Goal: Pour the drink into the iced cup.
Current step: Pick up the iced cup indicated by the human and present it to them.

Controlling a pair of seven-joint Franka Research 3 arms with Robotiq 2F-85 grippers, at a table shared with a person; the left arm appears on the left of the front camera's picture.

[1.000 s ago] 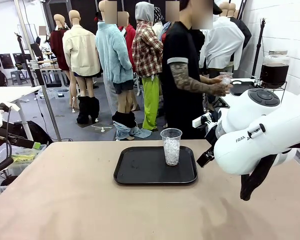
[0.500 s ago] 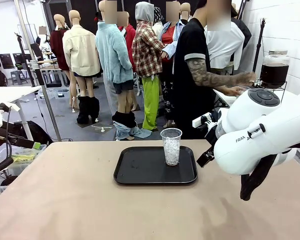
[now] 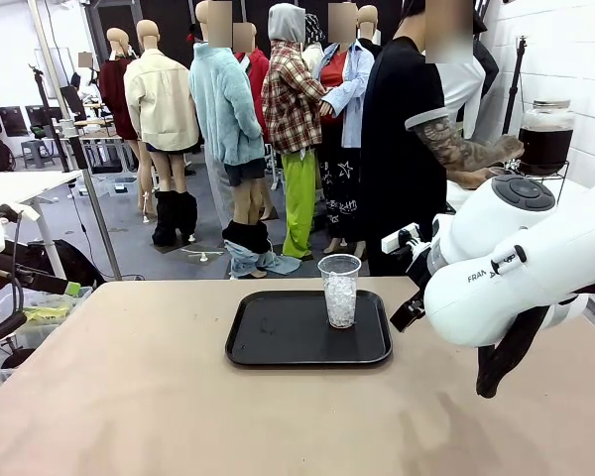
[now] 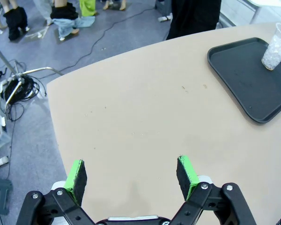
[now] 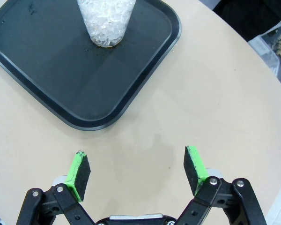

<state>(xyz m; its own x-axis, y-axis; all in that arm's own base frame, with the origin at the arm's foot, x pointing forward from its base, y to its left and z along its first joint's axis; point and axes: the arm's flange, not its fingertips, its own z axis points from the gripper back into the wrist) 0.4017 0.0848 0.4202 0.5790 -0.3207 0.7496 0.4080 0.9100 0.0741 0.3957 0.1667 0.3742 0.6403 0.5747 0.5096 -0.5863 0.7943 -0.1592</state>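
Observation:
A clear plastic iced cup (image 3: 339,291), packed with white ice, stands upright at the back right of a black tray (image 3: 278,332) in the middle of the table. The dark reddish-brown drink (image 3: 544,145) fills a glass dispenser on a stand at the far right, beyond the table. A person's hand (image 3: 498,152) reaches toward it. My right gripper (image 5: 136,171) hovers open over bare table just short of the tray (image 5: 47,70), with the iced cup (image 5: 107,21) beyond it. My left gripper (image 4: 131,173) is open above bare table, the tray (image 4: 243,77) and cup (image 4: 275,47) far off.
My right arm's white body (image 3: 496,268) hangs over the table's right side, beside the tray. The person stands behind the table's far edge, turned toward the dispenser. A cluttered floor with cables (image 4: 18,89) lies past the table's left edge.
The person has turned and stepped to the right, reaching an arm out to the dispenser. Both arms, the tray and the cup have stayed still.

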